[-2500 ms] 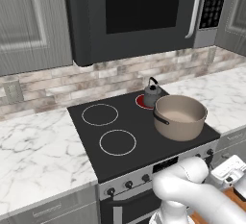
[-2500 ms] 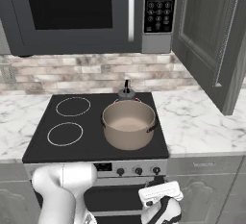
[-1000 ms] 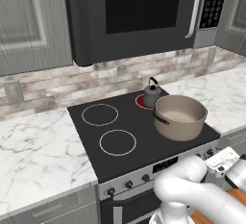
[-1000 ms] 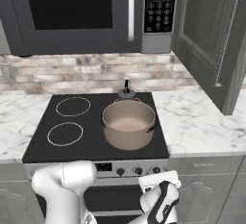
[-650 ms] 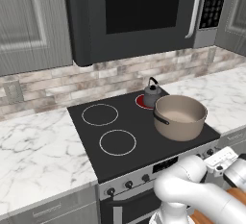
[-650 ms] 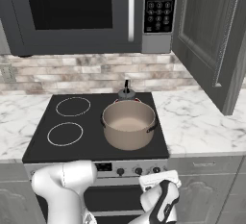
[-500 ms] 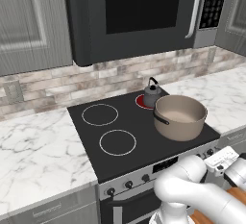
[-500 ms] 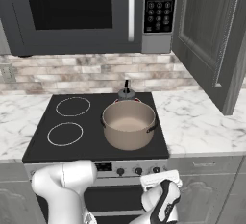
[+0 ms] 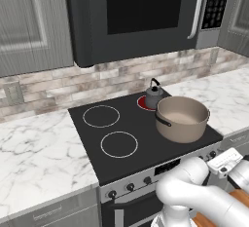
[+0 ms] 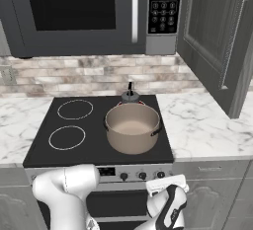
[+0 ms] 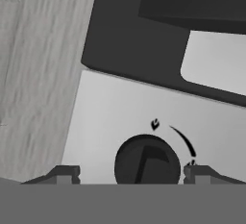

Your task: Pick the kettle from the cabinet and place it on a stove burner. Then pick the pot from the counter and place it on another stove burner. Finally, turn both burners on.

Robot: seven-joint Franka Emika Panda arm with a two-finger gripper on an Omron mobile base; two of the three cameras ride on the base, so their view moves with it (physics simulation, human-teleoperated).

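Hand view puts you right at the stove's front panel: a dark round knob (image 11: pixel 147 159) sits between the 2 fingertips (image 11: pixel 65 174), one on each side of it. The jaws stand wide, with a gap showing between each tip and the knob, so the gripper (image 11: pixel 129 175) is not clamped on anything. Whether the tips touch the knob you cannot tell.

From the left base view, you can see the kettle (image 9: pixel 154 94) on the rear right burner (image 9: pixel 147 103), which glows red. The pot (image 9: pixel 182 118) sits on the front right of the stovetop (image 9: pixel 92 142), just in front of the kettle. The 2 left burners show as plain white rings.

From the right base view, the arm's hand (image 10: pixel 167 202) hangs low in front of the knob row, below the pot (image 10: pixel 132 127). The cabinet door (image 10: pixel 220 36) at upper right stands open.
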